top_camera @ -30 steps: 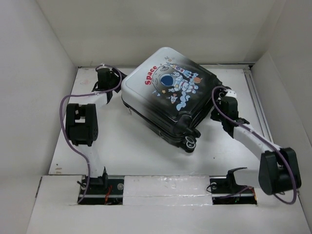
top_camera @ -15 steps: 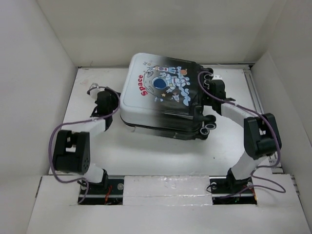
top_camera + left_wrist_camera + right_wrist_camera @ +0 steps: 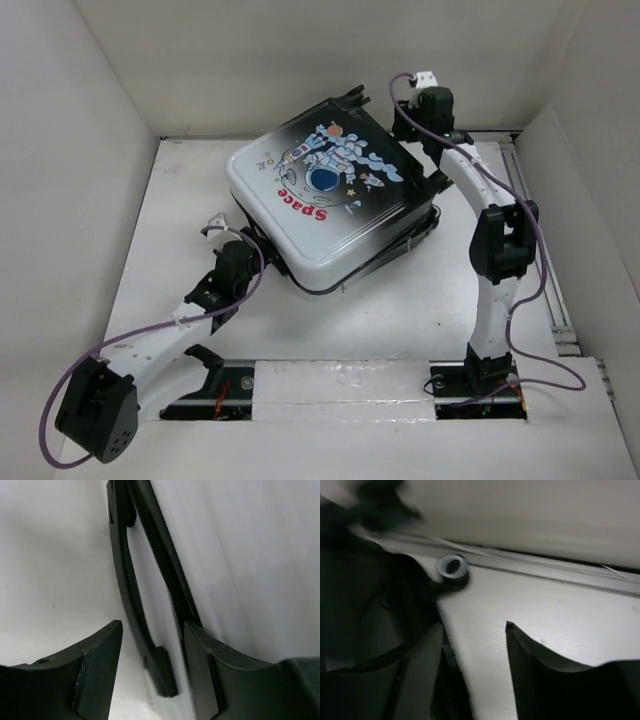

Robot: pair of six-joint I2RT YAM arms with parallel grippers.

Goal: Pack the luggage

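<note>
The luggage (image 3: 325, 205) lies closed on the desk (image 3: 170, 260), astronaut side up, near the far wall. The left end effector (image 3: 152, 627) is apart, with the black side handle (image 3: 125, 575) between its fingers. The right end effector (image 3: 474, 627) is also apart, near a wheel (image 3: 453, 567).
</note>
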